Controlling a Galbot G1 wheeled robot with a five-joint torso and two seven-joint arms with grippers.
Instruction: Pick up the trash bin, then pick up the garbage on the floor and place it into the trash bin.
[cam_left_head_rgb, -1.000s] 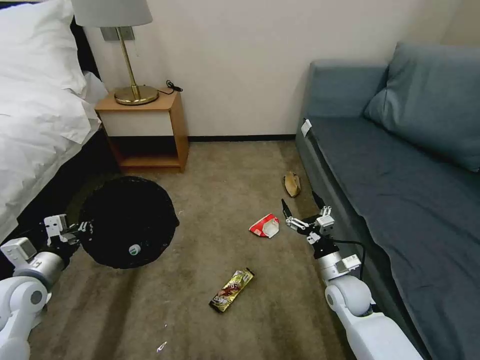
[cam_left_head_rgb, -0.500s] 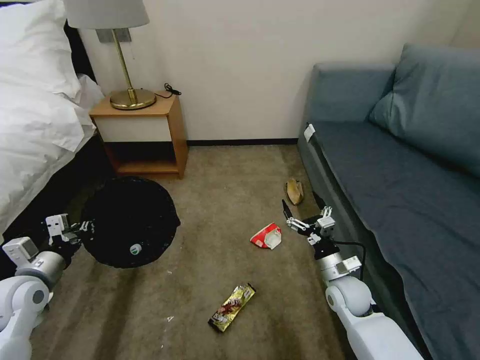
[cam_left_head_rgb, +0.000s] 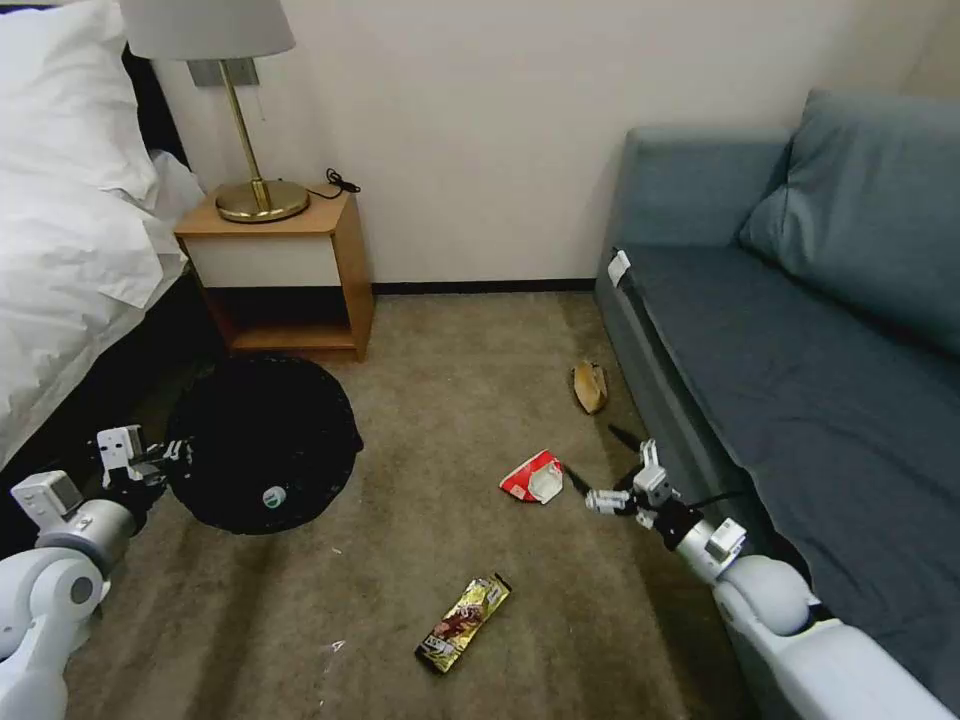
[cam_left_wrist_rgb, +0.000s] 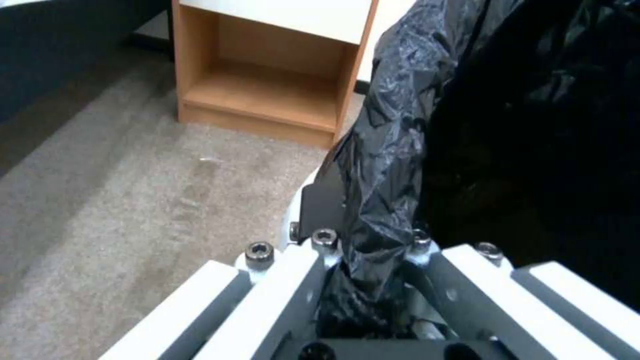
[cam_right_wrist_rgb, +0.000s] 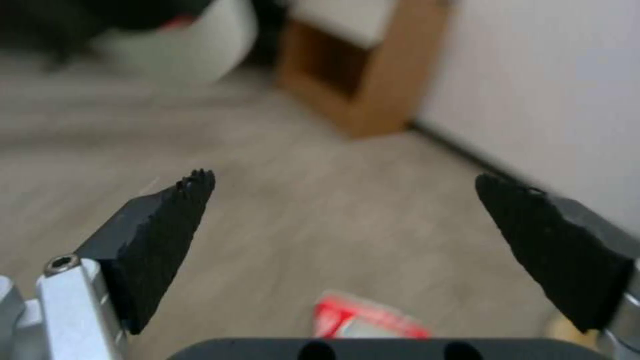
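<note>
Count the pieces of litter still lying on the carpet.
3: a red-and-white packet just off the open right hand, a crumpled brown scrap by the sofa, and a snack wrapper nearer the robot. More may lie out of view.

No readable text; print on snack wrapper (cam_left_head_rgb: 463, 622) too small to make out.
</note>
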